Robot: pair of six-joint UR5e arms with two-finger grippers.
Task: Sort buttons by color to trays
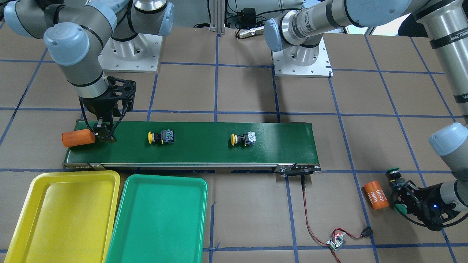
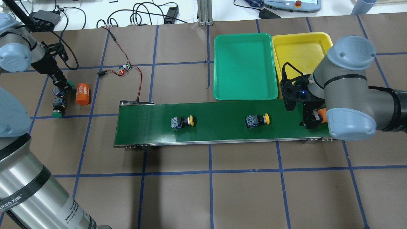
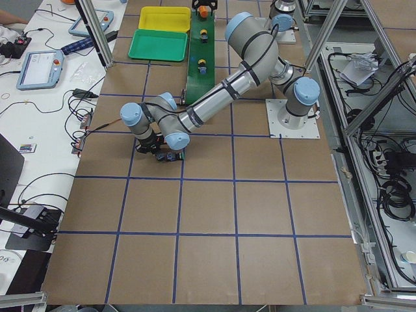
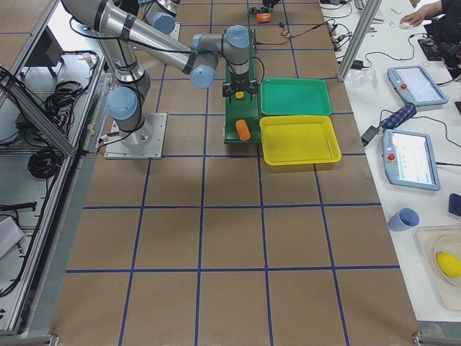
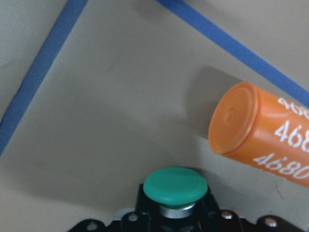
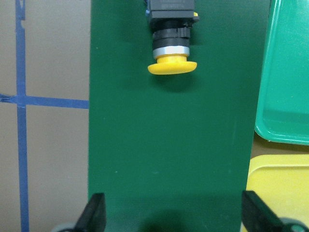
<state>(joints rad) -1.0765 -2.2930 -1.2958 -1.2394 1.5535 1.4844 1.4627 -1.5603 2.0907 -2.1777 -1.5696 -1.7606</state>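
Two yellow buttons lie on their sides on the dark-green conveyor belt. My right gripper hovers open over the belt's end; in the right wrist view its fingers stand wide apart, nothing between them, with a yellow button ahead. Off the belt, my left gripper is shut on a green button. A second green button lies on its side on the table beside it. The yellow tray and the green tray sit side by side and hold nothing.
One orange cylinder lies at the belt's end, right beside the right gripper. Another, marked "4680", lies next to the left gripper. A small circuit board with red and black wires runs to the belt.
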